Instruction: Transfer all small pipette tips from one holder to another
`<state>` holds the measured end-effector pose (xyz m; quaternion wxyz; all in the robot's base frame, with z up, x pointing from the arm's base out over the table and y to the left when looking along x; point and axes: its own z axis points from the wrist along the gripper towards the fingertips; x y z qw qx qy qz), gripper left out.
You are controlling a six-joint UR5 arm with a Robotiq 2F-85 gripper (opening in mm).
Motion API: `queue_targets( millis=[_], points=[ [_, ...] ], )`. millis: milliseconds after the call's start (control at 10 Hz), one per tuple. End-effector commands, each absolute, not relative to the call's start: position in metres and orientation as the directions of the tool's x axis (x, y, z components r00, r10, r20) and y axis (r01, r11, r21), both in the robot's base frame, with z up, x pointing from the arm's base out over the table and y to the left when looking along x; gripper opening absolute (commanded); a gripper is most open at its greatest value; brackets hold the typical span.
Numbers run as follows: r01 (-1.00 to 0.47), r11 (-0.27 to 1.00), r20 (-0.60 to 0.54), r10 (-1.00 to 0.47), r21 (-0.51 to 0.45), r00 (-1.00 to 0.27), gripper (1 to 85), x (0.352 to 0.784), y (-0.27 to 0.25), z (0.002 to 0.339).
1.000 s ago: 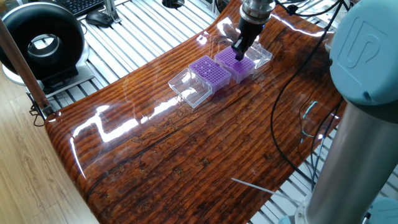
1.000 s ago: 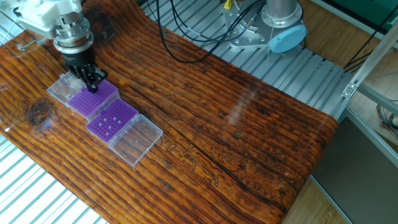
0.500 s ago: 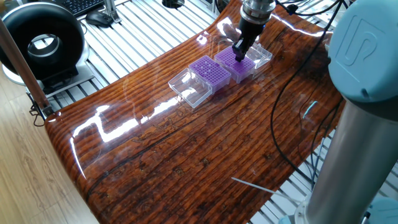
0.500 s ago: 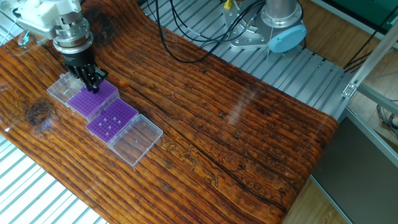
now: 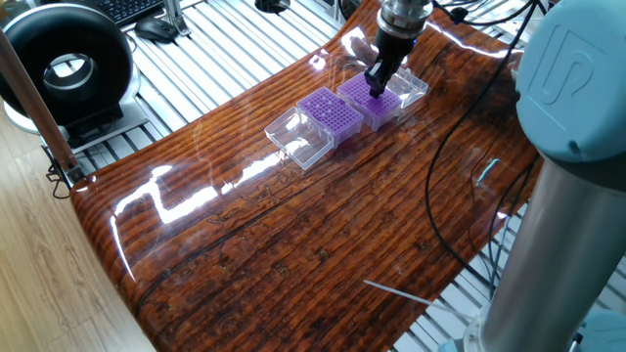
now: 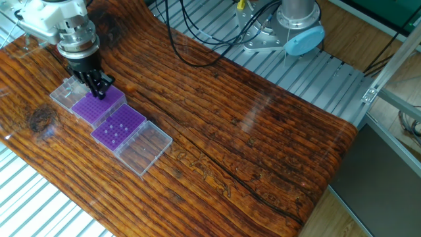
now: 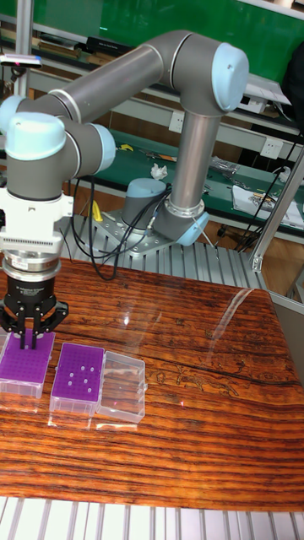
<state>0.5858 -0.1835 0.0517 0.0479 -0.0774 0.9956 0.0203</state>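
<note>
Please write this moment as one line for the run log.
gripper: over far rack, fingertips at its grid | state: cannot tell | tips: several in near rack | lids: open

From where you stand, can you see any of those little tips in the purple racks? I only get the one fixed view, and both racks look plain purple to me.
Observer: Yes. In the other fixed view, the near rack, the one away from the gripper, shows a few small pipette tips as pale dots in its holes.
Operator: And the one under the gripper?
Observer: In the tall fixed view, the far rack shows no pale dots where it is uncovered.
Operator: Is it holding a tip?
Observer: I cannot tell. The tall fixed view shows the fingers converging low over that rack, but anything between them is too small to see.
</note>
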Motion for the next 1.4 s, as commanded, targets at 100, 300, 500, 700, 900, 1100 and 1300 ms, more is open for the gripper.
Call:
queue_targets(
  millis=[100,300,500,700,900,1100,1300],
  points=[
    [-0.122,0.992,-0.098,-0.118,0.031,-0.988,22.3,0.590,-0.173,0.057],
    [-0.102,0.994,-0.096,-0.099,0.034,-0.990,22.3,0.593,-0.163,0.061],
    [-0.075,0.997,-0.100,-0.071,0.036,-0.992,22.3,0.598,-0.147,0.063],
    [-0.047,0.998,-0.094,-0.044,0.030,-0.995,21.7,0.602,-0.135,0.070],
    [-0.034,0.999,-0.094,-0.030,0.033,-0.995,21.7,0.604,-0.126,0.071],
    [-0.008,0.999,-0.096,-0.004,0.036,-0.995,21.7,0.605,-0.113,0.070],
    [0.011,0.999,-0.097,0.014,0.034,-0.995,21.0,0.609,-0.103,0.070]
  ],
)
